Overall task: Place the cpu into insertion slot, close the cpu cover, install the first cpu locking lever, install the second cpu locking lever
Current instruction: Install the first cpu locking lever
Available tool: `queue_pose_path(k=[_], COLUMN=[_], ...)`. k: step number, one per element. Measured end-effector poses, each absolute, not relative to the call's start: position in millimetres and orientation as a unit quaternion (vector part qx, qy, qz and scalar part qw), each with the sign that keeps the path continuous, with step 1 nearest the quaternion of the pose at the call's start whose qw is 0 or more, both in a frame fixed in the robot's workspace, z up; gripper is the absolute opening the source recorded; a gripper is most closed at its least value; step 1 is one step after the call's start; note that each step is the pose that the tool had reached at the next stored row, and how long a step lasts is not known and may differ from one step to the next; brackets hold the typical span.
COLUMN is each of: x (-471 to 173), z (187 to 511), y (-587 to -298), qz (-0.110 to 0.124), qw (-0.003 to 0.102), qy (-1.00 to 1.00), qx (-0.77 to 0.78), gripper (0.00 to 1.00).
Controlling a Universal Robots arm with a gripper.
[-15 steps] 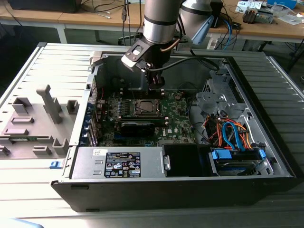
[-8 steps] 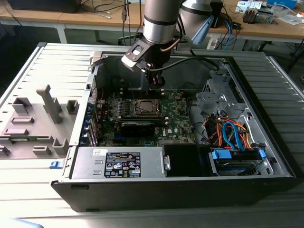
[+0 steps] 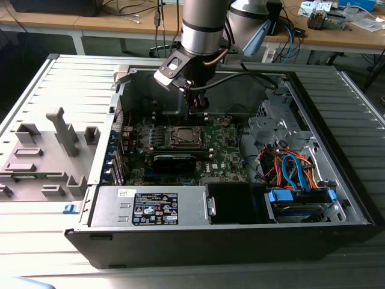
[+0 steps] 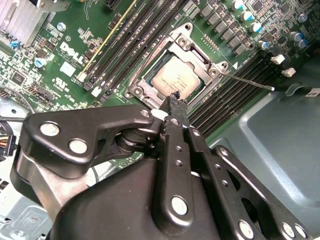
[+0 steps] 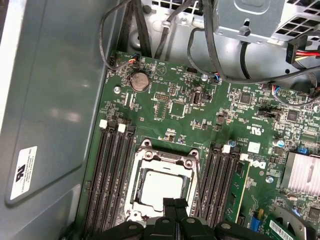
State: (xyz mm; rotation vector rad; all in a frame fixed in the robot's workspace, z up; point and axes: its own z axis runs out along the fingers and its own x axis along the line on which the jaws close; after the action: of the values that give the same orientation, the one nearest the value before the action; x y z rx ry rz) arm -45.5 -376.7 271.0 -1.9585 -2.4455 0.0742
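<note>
In the second wrist view the cpu (image 4: pixel 181 80) lies in the insertion slot (image 4: pixel 186 29) under the lowered cpu cover (image 4: pixel 197 54), mid-motherboard (image 4: pixel 65 55) between memory slot banks (image 4: pixel 125 35); one locking lever (image 4: pixel 250 82) juts out over the slots, and the hand (image 4: pixel 174 100), fingers pressed together, hangs at the cover's edge

exterior view: arm (image 3: pixel 204 24) is being cropped at 12 o'clock | first wrist view: gripper (image 5: pixel 174 202) is hiding cover's (image 5: pixel 165 159) edge
</note>
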Motion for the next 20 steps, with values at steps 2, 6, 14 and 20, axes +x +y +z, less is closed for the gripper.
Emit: queue_pose_path(k=[2, 6, 14, 20], x=[-45.5, -45.5, -45.5, -45.5], z=[271.0, 271.0, 271.0, 271.0], y=[-376.7, -376.7, -376.7, -376.7], qz=[0.024, 0.024, 0.024, 0.024], qw=[0.004, 0.004, 0.004, 0.004], qy=[-0.781, -0.782, -0.784, -0.785], qx=[-0.624, -0.623, -0.621, -0.618], gripper=[0.11, 0.11, 0.11, 0.11])
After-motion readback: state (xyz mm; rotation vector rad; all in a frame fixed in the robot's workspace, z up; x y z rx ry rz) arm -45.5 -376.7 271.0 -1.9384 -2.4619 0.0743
